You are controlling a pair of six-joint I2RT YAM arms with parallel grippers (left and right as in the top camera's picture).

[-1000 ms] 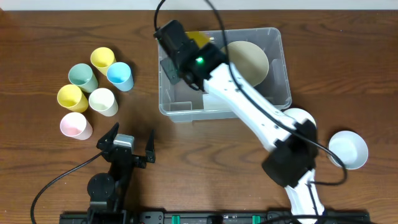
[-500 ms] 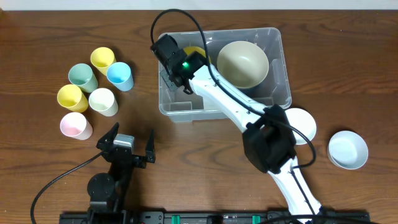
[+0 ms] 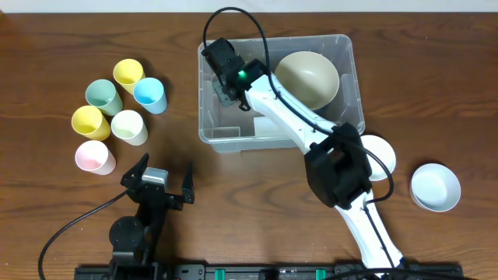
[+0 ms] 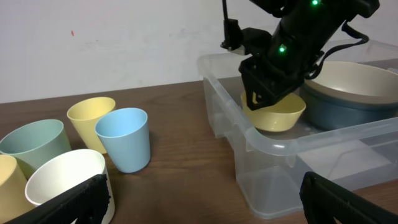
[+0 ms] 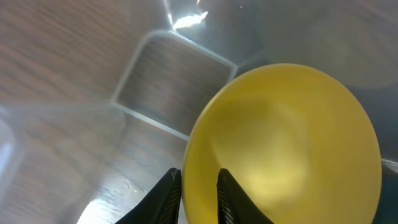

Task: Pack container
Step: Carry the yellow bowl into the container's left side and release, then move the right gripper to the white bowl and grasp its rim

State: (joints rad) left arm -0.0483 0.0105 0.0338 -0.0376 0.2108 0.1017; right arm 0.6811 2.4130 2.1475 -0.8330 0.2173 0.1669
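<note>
Container [image 3: 222, 132] sits toward the far middle of the counter [image 3: 47, 47], with a big beige bowl [image 3: 311, 74] stacked in a grey-blue bowl [image 4: 348, 106] at its right end and a small yellow bowl [image 5: 286, 155] at its left end. Right gripper [image 5: 199, 186] is down inside it, jaws a little apart with the yellow bowl's rim between them, one finger inside and one outside. Left gripper [image 3: 166, 165] hangs near the front edge, jaws wide apart and holding nothing, with six pastel cups [image 3: 129, 127] bunched left of the container and two white bowls [image 3: 436, 187] on the counter off to its front right.
</note>
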